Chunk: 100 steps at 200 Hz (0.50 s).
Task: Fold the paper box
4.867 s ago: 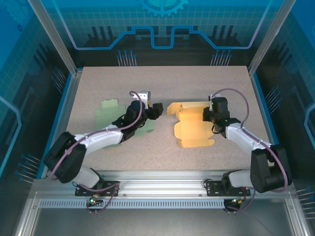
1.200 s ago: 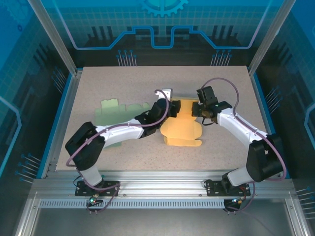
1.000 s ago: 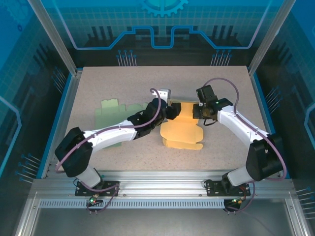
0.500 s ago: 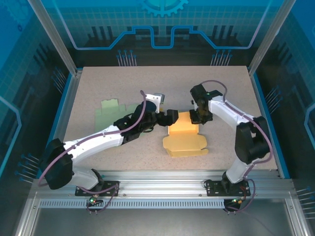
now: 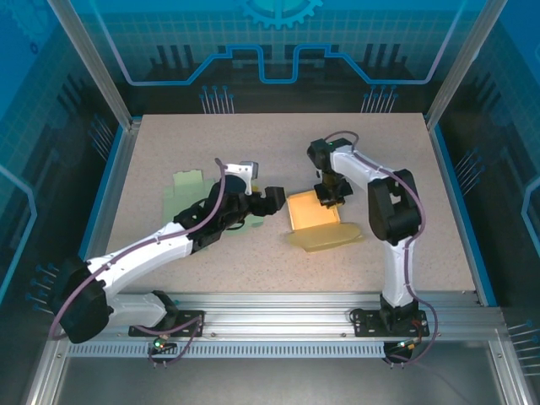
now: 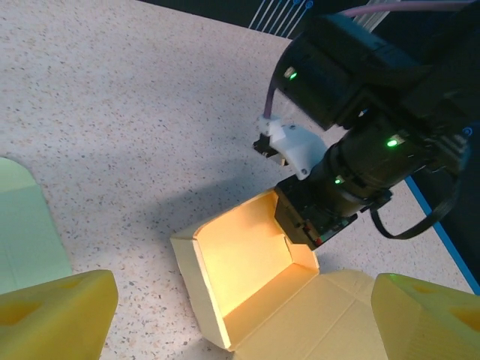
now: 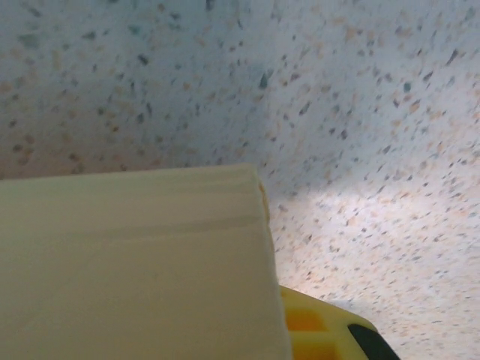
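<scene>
I noted the yellow paper box point(image 5: 313, 215) just right of frame centre on the table point(image 5: 211, 143), half-erected, with its near flap tilted up. The left gripper point(image 5: 272, 201) hovered just left of it, jaws spread wide and holding nothing. The right gripper point(image 5: 328, 196) was pinched on the box's right wall. A flat green sheet point(image 5: 189, 187) lay at centre left.

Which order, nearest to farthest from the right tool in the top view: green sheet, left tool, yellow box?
1. yellow box, touching the right tool, which grips its right wall.
2. left tool, just left of the box.
3. green sheet, far left.
</scene>
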Motion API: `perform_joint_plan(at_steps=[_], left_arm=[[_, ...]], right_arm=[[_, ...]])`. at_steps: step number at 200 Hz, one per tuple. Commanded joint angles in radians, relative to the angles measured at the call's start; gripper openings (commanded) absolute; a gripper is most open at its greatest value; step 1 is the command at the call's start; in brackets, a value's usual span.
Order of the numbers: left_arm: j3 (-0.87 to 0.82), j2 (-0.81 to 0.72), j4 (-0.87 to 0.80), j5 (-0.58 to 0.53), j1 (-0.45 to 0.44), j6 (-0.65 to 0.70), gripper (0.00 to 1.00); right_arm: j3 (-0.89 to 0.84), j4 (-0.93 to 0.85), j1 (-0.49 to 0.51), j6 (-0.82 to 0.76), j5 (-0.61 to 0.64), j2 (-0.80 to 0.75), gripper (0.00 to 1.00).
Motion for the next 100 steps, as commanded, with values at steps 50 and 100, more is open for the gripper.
perform_joint_plan(at_steps=[50,100], left_arm=[[-0.03,-0.035,0.002,-0.016,0.016,0.023,0.9],[-0.029,-0.026,-0.016,-0.023,0.03,0.027,0.91]], right_arm=[[0.118,-0.058,0.056,-0.007,0.13,0.23,0.0],[0.118,-0.068,0.073,-0.011,0.14,0.134,0.2]])
